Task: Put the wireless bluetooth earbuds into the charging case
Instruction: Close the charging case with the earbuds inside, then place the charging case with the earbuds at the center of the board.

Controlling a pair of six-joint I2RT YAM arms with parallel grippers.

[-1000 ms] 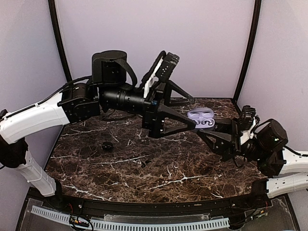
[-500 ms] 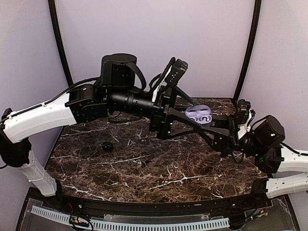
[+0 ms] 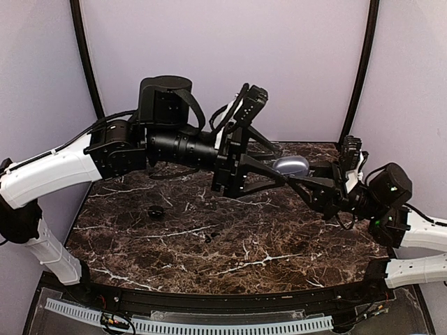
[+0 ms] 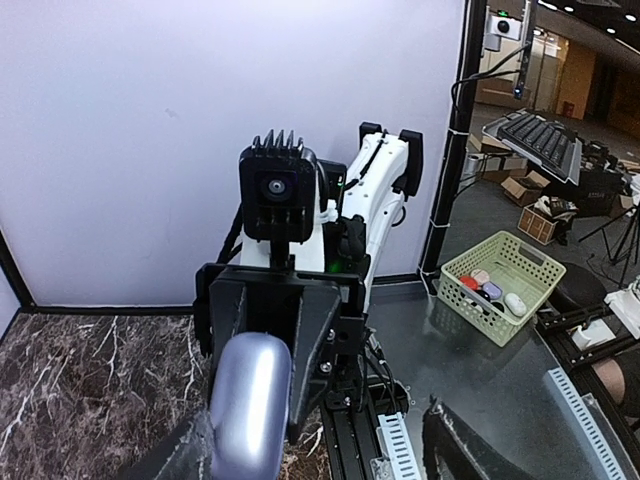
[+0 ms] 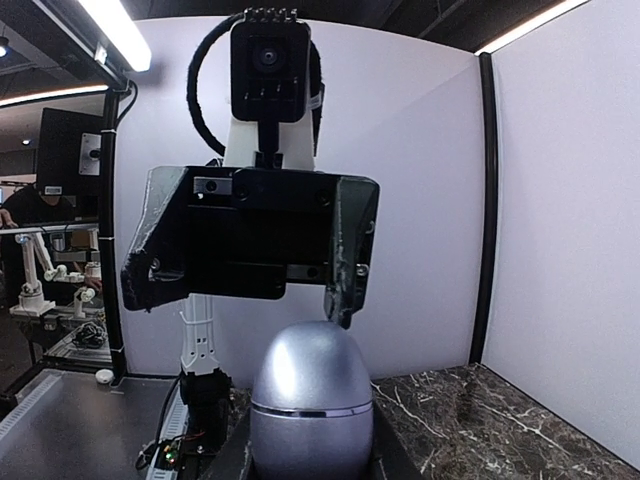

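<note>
Marble worktop (image 3: 140, 244) with both arms meeting above it at the charging case (image 3: 291, 165). Half a second ago the case stood open, pale purple earbuds showing in its wells; its lid is now down and the shell reads as one smooth closed egg. The earbuds are out of sight, presumably seated inside, so insertion is judged essentially complete. The left arm reaches horizontally toward the case, its left end effector (image 5: 238, 302) spread wide, one fingertip (image 5: 340, 310) touching the case's top. The right arm stretches in from the opposite side, its right end effector (image 3: 302, 176) pinching the case's base. A small dark object (image 3: 155, 211), well left of the case, is unidentifiable.
</note>
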